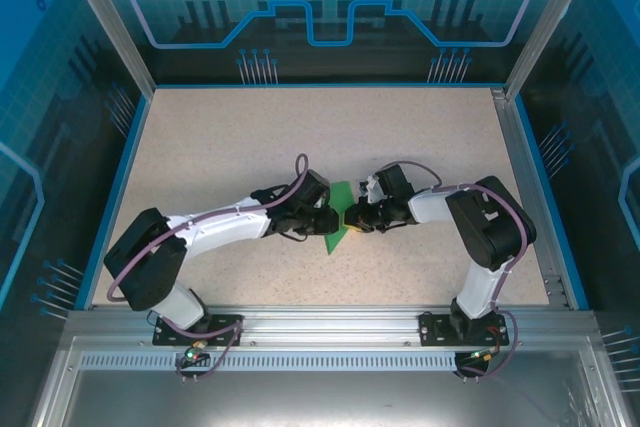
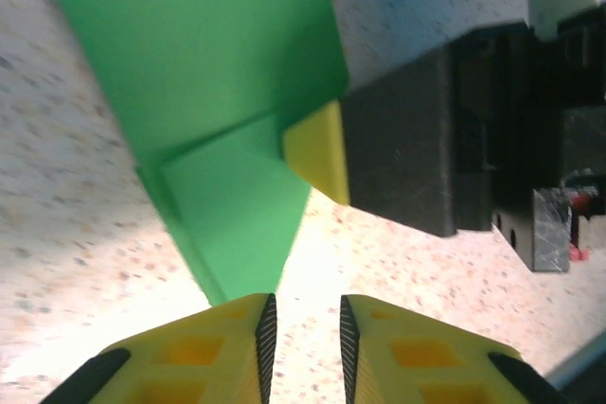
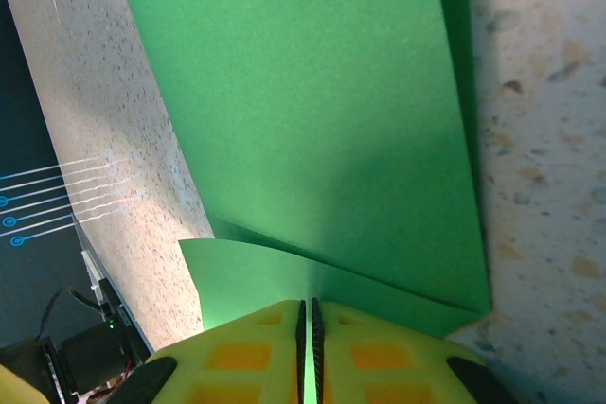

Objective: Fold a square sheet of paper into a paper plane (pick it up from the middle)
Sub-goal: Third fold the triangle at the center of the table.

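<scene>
Top external view: both arms reach inward and meet near the middle of the table (image 1: 250, 147). The green paper (image 1: 340, 230) sits between their tips, partly folded, with one corner pointing toward the near edge.

Right wrist view: the right gripper (image 3: 308, 314) is slightly open over the paper, pads a slim gap apart with the sheet showing between them. Two layers fan away, the upper one wide and flat above the speckled tabletop.

Left wrist view: the left gripper (image 2: 308, 319) is released, its jaws a narrow gap apart with bare tabletop showing between them and nothing held. The paper's pointed tip ends just above one of its fingers. A small folded flap overlaps the larger panel, and a yellow fingertip (image 2: 317, 153) of the right gripper sits at the paper's edge.
</scene>
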Available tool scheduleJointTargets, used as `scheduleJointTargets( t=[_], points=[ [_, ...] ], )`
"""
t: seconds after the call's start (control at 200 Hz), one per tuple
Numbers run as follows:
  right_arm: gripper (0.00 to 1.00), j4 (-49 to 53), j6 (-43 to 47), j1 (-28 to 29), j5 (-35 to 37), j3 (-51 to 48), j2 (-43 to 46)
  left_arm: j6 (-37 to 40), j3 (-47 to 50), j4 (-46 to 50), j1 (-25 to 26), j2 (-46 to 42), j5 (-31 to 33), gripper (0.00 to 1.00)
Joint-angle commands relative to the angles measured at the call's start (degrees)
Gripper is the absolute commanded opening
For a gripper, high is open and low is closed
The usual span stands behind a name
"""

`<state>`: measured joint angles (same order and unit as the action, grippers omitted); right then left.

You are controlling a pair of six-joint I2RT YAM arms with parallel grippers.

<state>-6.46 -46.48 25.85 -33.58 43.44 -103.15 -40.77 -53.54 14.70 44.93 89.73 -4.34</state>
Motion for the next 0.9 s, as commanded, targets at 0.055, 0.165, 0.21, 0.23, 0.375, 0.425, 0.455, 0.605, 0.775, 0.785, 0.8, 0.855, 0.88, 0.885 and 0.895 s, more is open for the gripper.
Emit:
scheduleJointTargets(
  t=[0.055, 0.165, 0.21, 0.23, 0.375, 0.425, 0.455, 0.605, 0.775, 0.785, 0.8, 0.855, 0.88, 0.885, 0.895],
  points=[
    [0.13, 1.6, -0.4, 0.3, 2.1, -0.8, -2.2, -5.8, 2.1, -8.7, 0.6, 3.7, -7.9, 0.25],
    [0.13, 1.5, -0.4, 0.2, 2.0, -0.9, -2.2, -6.1, 2.2, -9.0, 0.8, 6.3, -7.4, 0.23],
    [0.13, 1.4, -0.5, 0.3, 2.0, -1.0, -2.1, -6.1, 2.4, -8.8, 0.7, 6.9, -6.4, 0.23],
    [0.13, 1.4, -0.5, 0.2, 1.9, -1.0, -2.1, -6.0, 2.5, -8.8, 0.7, 7.4, -6.1, 0.23],
    [0.13, 1.7, -0.5, 0.1, 1.7, -0.8, -1.8, -5.4, 2.3, -6.5, 0.7, 10.6, -4.1, 0.20],
    [0.13, 1.7, -0.5, 0.2, 1.5, -0.6, -1.5, -5.7, 2.8, -5.7, 0.7, 11.5, -2.9, 0.19],
    [0.13, 1.8, -0.5, 0.1, 1.5, -0.5, -1.3, -5.8, 3.2, -5.6, 0.7, 11.8, -2.6, 0.19],
    [0.14, 2.1, -0.5, 0.1, 0.3, 0.6, 1.2, -5.8, 5.1, -5.7, 0.7, 12.6, -1.8, 0.17],
    [0.14, 3.3, 0.9, 1.2, -0.6, 2.1, 4.8, -5.7, 6.4, -6.3, 0.7, 12.2, -2.0, 0.16],
    [0.15, 3.3, 0.9, 1.3, -0.6, 2.2, 4.9, -5.6, 6.4, -6.3, 0.8, 12.2, -2.1, 0.16],
    [0.14, 3.4, 0.9, 1.4, -0.6, 2.4, 4.9, -5.6, 6.4, -6.3, 0.7, 12.2, -2.0, 0.16],
    [0.14, 3.2, 1.0, 1.8, -0.8, 2.6, 4.8, -5.4, 6.4, -6.4, 0.8, 12.2, -2.2, 0.16],
    [0.13, 3.1, 1.0, 2.0, -0.7, 2.7, 4.6, -5.4, 6.4, -6.4, 0.8, 12.3, -2.3, 0.16],
    [0.13, 3.2, 0.9, 2.0, -0.7, 2.8, 4.6, -5.4, 6.4, -6.4, 0.8, 12.4, -2.3, 0.16],
    [0.13, 3.2, 0.9, 2.0, -0.6, 2.8, 4.5, -5.4, 6.3, -6.4, 0.8, 12.4, -2.3, 0.16]
  ],
)
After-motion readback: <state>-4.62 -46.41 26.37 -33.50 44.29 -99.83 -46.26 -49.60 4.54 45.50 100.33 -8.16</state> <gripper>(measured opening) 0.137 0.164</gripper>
